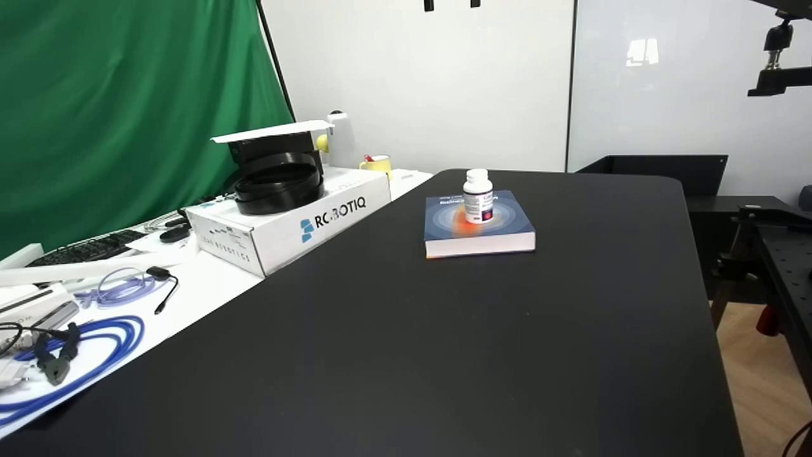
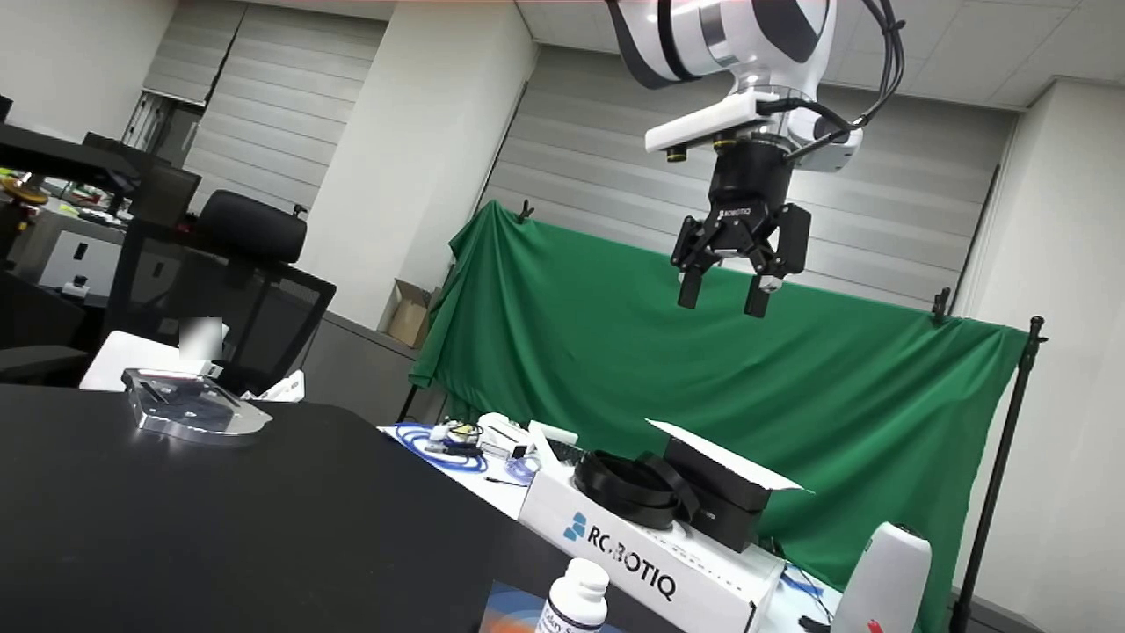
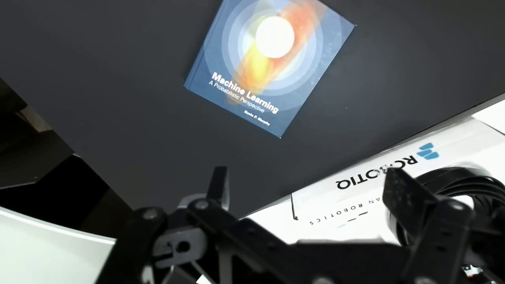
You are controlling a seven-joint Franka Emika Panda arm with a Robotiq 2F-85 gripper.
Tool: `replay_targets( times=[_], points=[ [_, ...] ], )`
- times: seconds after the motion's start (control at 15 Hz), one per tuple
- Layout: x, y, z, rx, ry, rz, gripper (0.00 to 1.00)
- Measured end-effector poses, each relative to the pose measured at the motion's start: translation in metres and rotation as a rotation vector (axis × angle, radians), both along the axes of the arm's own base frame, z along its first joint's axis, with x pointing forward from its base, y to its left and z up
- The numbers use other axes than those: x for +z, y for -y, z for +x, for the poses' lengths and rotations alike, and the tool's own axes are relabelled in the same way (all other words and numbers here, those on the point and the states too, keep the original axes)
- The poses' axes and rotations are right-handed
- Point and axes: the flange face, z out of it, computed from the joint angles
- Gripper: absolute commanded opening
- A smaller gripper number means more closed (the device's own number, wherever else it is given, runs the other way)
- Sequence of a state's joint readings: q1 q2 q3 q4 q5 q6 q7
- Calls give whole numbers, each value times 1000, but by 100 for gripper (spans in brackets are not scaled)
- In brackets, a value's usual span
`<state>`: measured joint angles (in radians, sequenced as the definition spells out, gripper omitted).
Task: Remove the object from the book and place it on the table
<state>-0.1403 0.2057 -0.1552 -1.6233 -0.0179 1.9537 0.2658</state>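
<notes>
The object, a small white pill bottle (image 1: pixel 478 198), stands upright on the book (image 1: pixel 442 219) and also shows in an exterior view (image 2: pixel 576 598). In the wrist view the bottle (image 3: pixel 275 36) is a white disc seen from above, near the middle of the blue book (image 3: pixel 272 81). The book lies flat on the black table (image 1: pixel 507 355), partly cut off by the frame in an exterior view (image 2: pixel 508 607). My gripper (image 2: pixel 722 303) is high above the table, well apart from the bottle. Its two fingers are spread with nothing between them in the wrist view (image 3: pixel 307 177).
A white cardboard box (image 1: pixel 317 219) carrying black rings (image 1: pixel 279 184) stands along the table's side. The white side surface (image 1: pixel 209 285) holds cables. A clear plastic piece (image 2: pixel 189 409) lies on the table's far part. A yellow mug (image 1: pixel 379 165) is behind the box.
</notes>
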Motion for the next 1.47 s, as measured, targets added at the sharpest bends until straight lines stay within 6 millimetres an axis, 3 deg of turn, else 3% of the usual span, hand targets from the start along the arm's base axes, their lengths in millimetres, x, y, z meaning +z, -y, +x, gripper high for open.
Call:
replay_targets(
  times=[0.33, 0.53, 1.13, 1.47],
  points=[
    [-1, 0, 0, 1, 1, 0, 100],
    [-14, 1, 3, 2, -3, 0, 100],
    [-135, 8, 8, -6, -128, 64, 100],
    [-182, 7, -1, -13, -188, 83, 100]
  ],
)
